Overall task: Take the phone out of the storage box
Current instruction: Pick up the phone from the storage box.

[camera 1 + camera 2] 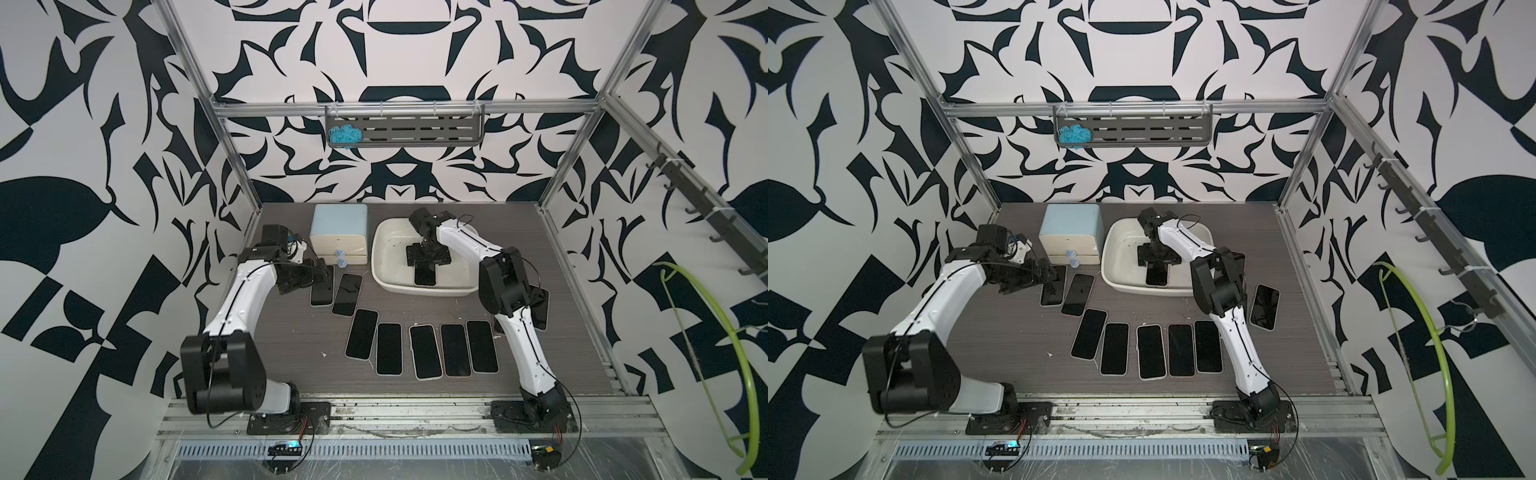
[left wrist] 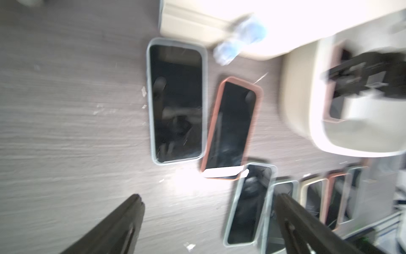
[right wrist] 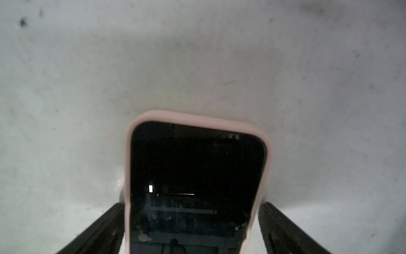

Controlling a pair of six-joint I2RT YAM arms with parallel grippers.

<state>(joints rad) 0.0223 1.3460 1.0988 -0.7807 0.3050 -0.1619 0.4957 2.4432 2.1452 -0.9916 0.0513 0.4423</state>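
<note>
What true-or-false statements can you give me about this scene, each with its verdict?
1. A pink-cased, black-screened phone lies inside the wide cream-white plastic storage box. True.
2. The right hand hovers over the blue-topped drawer cube. False: it is down in the storage box, its fingers either side of the phone.
3. The left hand holds a phone. False: its jaws stand open and empty above the grey wood-grain table.
4. Several phones lie screen-up on that table. True.
</note>
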